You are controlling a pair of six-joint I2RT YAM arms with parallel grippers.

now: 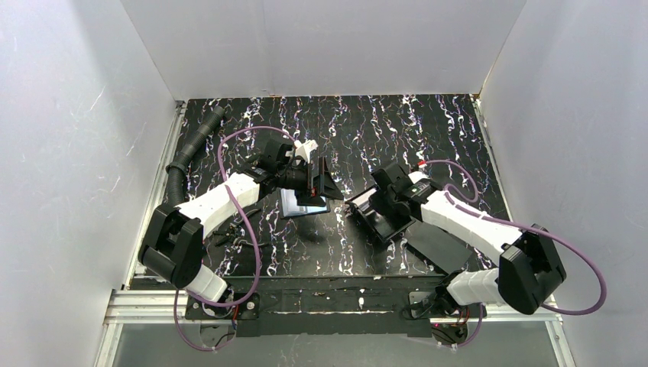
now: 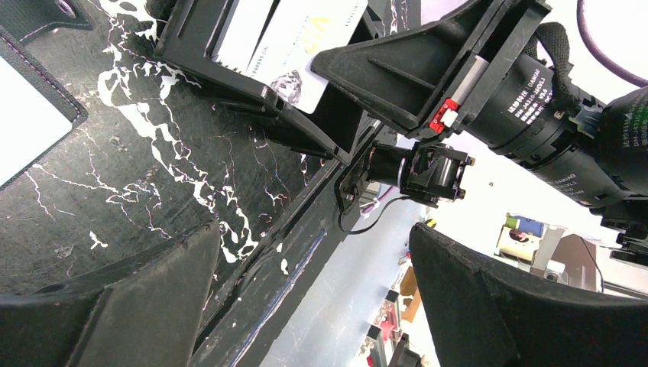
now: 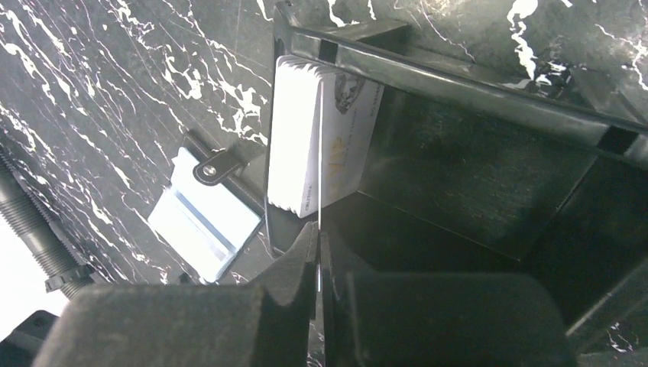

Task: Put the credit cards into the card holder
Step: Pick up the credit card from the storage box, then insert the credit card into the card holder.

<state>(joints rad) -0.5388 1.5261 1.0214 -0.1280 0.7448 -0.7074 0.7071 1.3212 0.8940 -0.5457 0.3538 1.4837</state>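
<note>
The card holder (image 1: 304, 203) lies open on the marbled table, pale blue-grey side up; it also shows in the right wrist view (image 3: 205, 220) with its snap strap, and at the left edge of the left wrist view (image 2: 23, 115). A stack of white credit cards (image 3: 294, 141) stands on edge in a black rimmed tray (image 1: 391, 223); the stack also shows in the left wrist view (image 2: 294, 46). My right gripper (image 3: 319, 238) is inside the tray and shut on one card (image 3: 319, 168), seen edge-on. My left gripper (image 1: 318, 180) is open and empty, hovering well above the table near the holder's right side; its jaws stand wide apart in the left wrist view (image 2: 313, 252).
The tray's rim (image 3: 428, 65) surrounds my right gripper's fingers. A flat black slab (image 1: 439, 245) lies by the right arm. A ribbed black hose (image 1: 191, 149) runs along the table's left edge. White walls enclose the table on three sides.
</note>
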